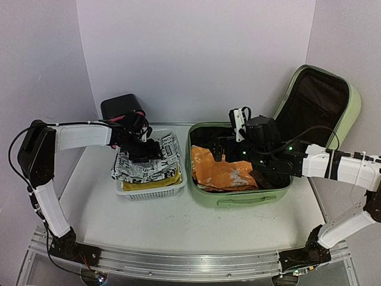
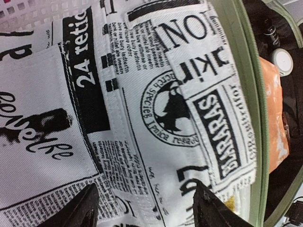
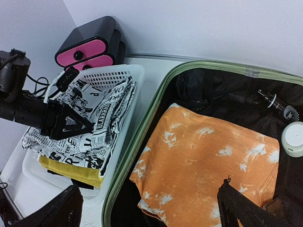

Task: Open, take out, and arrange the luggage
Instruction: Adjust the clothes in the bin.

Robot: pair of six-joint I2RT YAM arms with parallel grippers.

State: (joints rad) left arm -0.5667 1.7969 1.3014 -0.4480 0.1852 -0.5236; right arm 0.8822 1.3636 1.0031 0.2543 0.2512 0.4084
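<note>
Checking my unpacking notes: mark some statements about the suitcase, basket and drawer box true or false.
1. The large light-green hard-shell suitcase has its lid raised. True.
2. The orange tie-dye garment lies in the white perforated plastic basket. False: it lies inside the suitcase.
3. A newspaper-print cloth lies on a yellow cloth in the basket. True.
4. The small black drawer box with pink fronts sits inside the suitcase. False: it stands behind the basket.

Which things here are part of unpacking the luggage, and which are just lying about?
Part of the job: luggage, orange shirt, newsprint cloth, white basket.
Lying about: black drawer box.
</note>
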